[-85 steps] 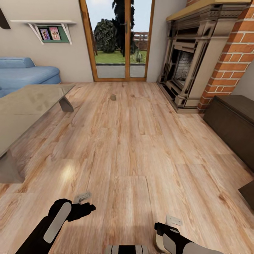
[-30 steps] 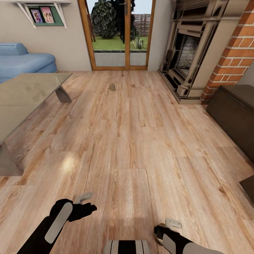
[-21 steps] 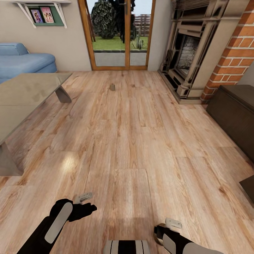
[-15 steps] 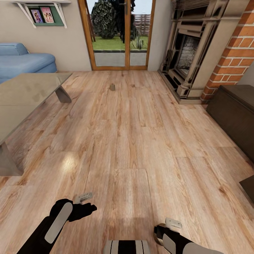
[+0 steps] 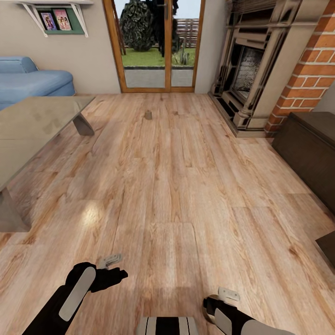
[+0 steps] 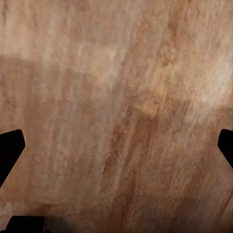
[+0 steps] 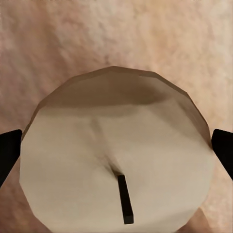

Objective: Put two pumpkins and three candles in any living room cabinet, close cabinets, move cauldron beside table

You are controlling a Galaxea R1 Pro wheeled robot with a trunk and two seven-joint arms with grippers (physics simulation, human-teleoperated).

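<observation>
A stubby grey-beige candle (image 7: 116, 160) with a dark wick sits between the fingers of my right gripper (image 7: 116, 155), which is shut on it. In the head view that gripper (image 5: 217, 303) hangs low over the floor at the bottom right. My left gripper (image 5: 110, 269) is at the bottom left, and in its wrist view it is open (image 6: 116, 150) over bare floorboards. Another candle (image 5: 148, 114) stands far ahead on the floor. The glass-topped table (image 5: 32, 125) is at the left, and the dark-brown cabinet (image 5: 309, 149) is at the right. The pumpkins and the cauldron are out of view.
A brick fireplace (image 5: 260, 60) fills the far right corner, with glass patio doors (image 5: 156, 46) straight ahead. A blue sofa (image 5: 28, 83) sits behind the table. A dark-brown panel (image 5: 327, 247) juts out low at the right edge. Wooden floor stretches between table and cabinet.
Since the oldest frame the whole view has shifted, so the camera tilted further down. Over the last second nothing has moved, and the right gripper still holds its candle.
</observation>
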